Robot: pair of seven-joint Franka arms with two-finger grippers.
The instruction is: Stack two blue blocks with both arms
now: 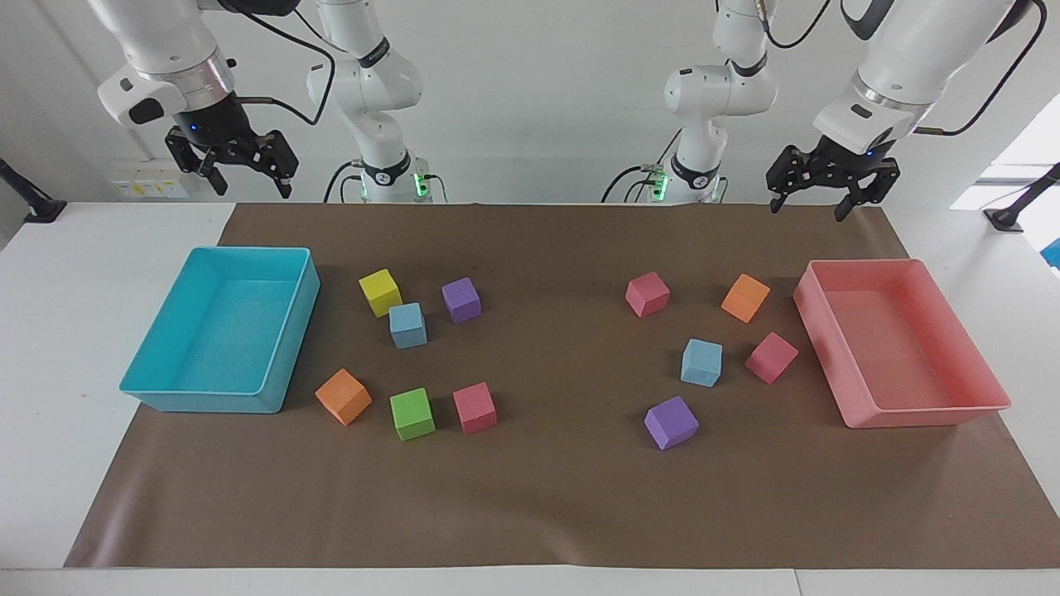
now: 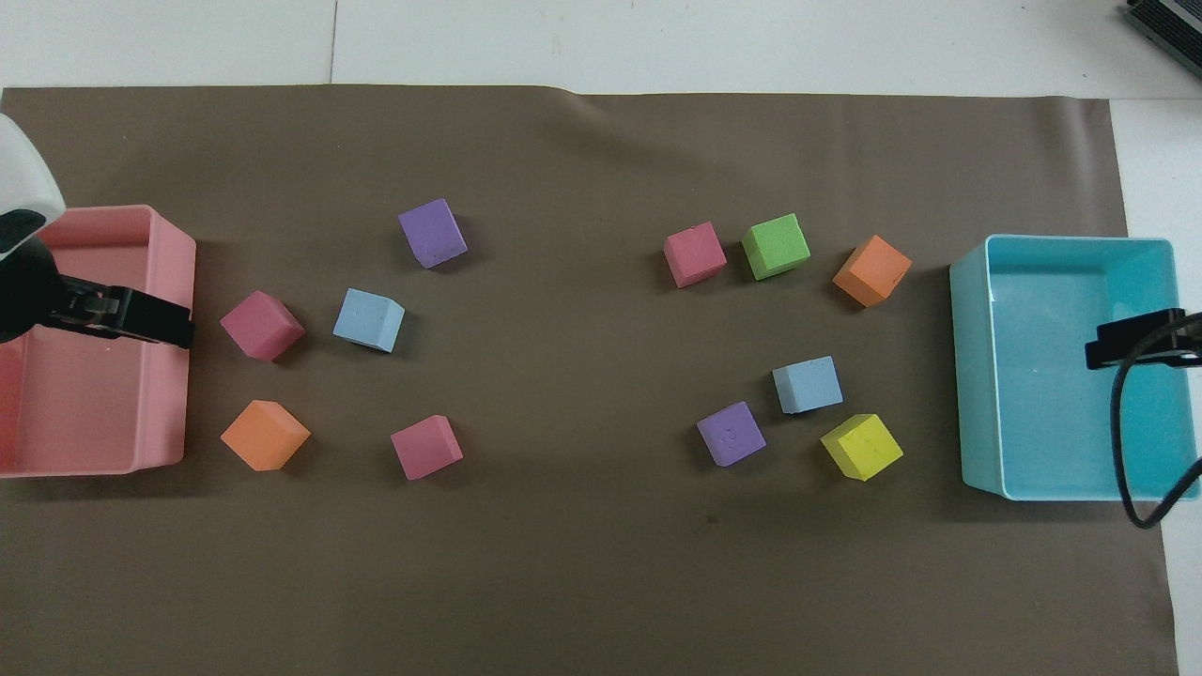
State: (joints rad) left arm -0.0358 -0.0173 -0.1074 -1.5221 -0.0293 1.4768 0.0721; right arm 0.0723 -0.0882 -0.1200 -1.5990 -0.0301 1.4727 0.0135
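Nothing gripped yet; both blue blocks sit flat on the brown mat [image 1: 546, 513] on the bench [image 1: 50, 273], so the step in hand is judged to be the first reach.

Taking the facing view from its left: the right hand [image 1: 244, 172] hangs high over the bench edge nearest the robots, above the turquoise tray's [image 1: 286, 331] corner, fingers spread wide, holding nothing. The arm is bent over with the wrist pointing down. In the overhead view only its tip shows, over the turquoise tray.

The first blue block [image 1: 407, 324] lies at the right arm's end of the mat, just beside the yellow cube [image 1: 380, 292] and near a purple cube [image 1: 460, 300]. To do this well, come straight down and turn the wrist so the fingers close on the two faces clear of the yellow cube; that gap looks tight.

The second blue block [image 1: 701, 362] lies at the left arm's end, between a pink cube [image 1: 771, 357] and open mat, with another purple cube [image 1: 671, 422] nearer the bench's front edge. It has more room, so it likely serves best as the base or an easy pick.

The left hand [image 1: 810, 199] hangs high over the mat edge nearest the robots, by the pink tray's [image 1: 861, 414] corner, fingers wide apart and empty, wrist tilted slightly inward.

Pick a clear middle spot for stacking and square the faces before release; the foam-like cubes may tip.
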